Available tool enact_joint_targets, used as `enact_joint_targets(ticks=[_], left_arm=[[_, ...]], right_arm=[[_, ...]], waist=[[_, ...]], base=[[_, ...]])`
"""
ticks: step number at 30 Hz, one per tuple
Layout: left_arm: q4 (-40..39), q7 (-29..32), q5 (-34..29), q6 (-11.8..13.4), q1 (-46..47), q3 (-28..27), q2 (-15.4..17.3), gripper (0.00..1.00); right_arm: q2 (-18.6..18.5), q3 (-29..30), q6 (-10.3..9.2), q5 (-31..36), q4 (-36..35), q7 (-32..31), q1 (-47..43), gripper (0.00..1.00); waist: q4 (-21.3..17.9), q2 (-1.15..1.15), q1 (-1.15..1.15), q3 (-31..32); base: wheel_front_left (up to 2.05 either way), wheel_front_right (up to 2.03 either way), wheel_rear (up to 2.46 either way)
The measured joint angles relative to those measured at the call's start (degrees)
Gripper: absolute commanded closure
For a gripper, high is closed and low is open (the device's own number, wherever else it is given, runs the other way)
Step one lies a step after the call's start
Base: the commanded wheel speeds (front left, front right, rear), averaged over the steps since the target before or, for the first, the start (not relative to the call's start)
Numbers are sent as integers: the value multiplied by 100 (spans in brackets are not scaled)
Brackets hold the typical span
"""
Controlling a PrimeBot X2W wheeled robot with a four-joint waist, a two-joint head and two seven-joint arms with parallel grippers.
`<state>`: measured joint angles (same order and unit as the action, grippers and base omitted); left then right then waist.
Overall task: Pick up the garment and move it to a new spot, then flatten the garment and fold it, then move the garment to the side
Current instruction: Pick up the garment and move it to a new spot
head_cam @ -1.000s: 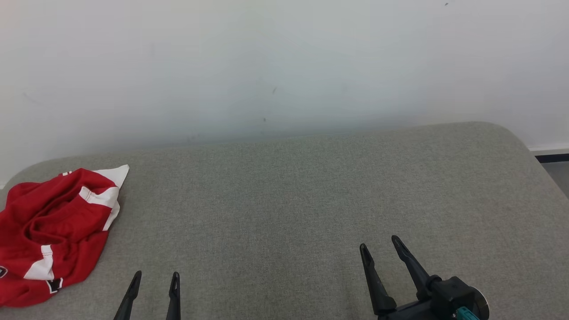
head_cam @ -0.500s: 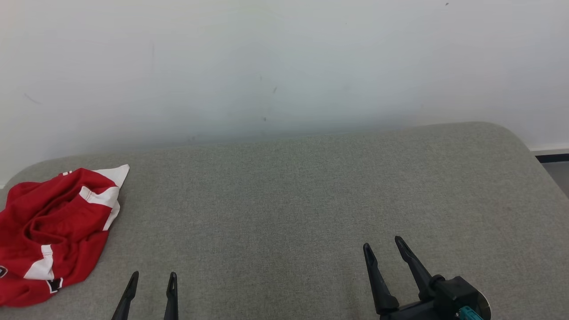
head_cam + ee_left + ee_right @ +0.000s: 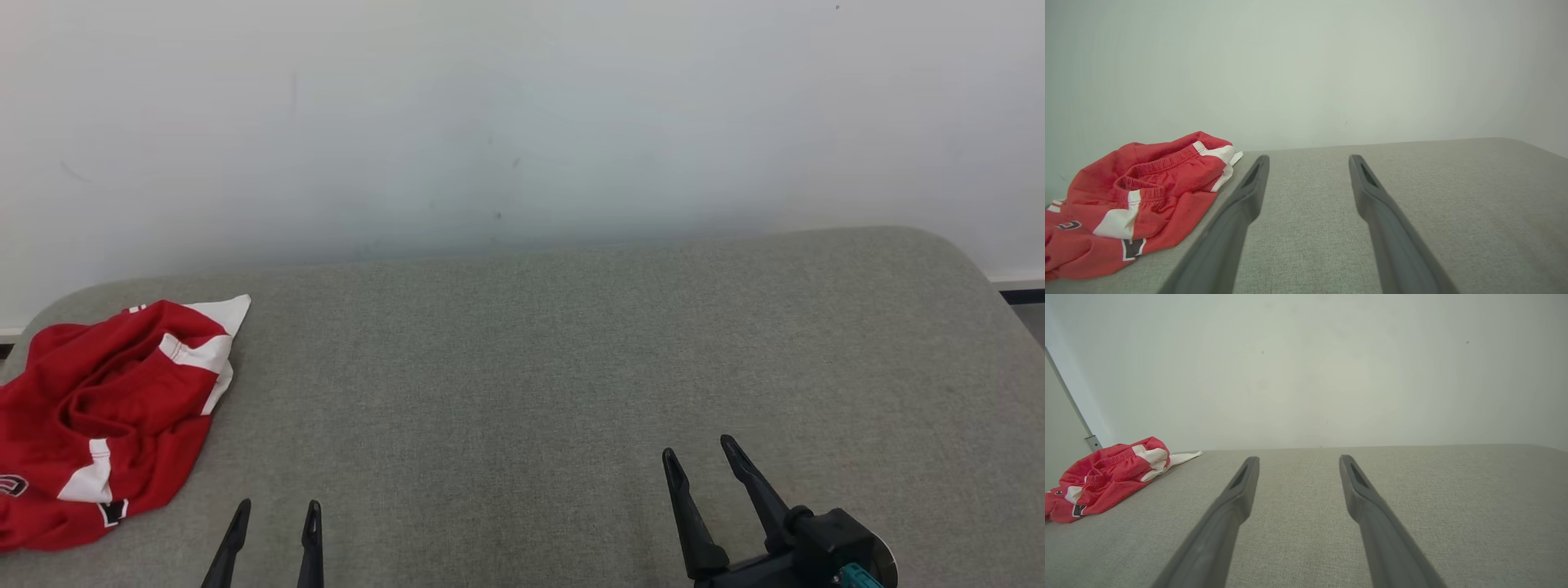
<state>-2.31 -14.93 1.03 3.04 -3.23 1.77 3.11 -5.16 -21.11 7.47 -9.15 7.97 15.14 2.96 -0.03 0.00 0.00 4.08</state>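
At the far left, the red and white garment (image 3: pixel 106 416) lay crumpled on the grey upholstered surface (image 3: pixel 522 359), close to its left edge. Just to its right, the left gripper (image 3: pixel 277 508) hovered low, fingers spread apart with nothing between them, clear of the cloth. Well across, the right gripper (image 3: pixel 698 447) likewise stood parted and empty over the surface, a pale wall (image 3: pixel 522 122) behind.

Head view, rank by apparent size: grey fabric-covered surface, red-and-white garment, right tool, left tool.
1. grey fabric-covered surface
2. crumpled red-and-white garment
3. right tool, black mount included
4. left tool, cut off by the bottom edge, so only its visible part ranks last
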Motion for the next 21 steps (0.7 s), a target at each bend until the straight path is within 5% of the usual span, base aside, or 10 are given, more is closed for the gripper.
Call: enact_joint_targets(ticks=[21], left_arm=[[-26, 0, -24, 25, -26, -88, -9, 0]], right_arm=[[9, -118, 0, -49, -11, 0, -53, 0]], waist=[[908, 0, 0, -4]], base=[[0, 0, 0]])
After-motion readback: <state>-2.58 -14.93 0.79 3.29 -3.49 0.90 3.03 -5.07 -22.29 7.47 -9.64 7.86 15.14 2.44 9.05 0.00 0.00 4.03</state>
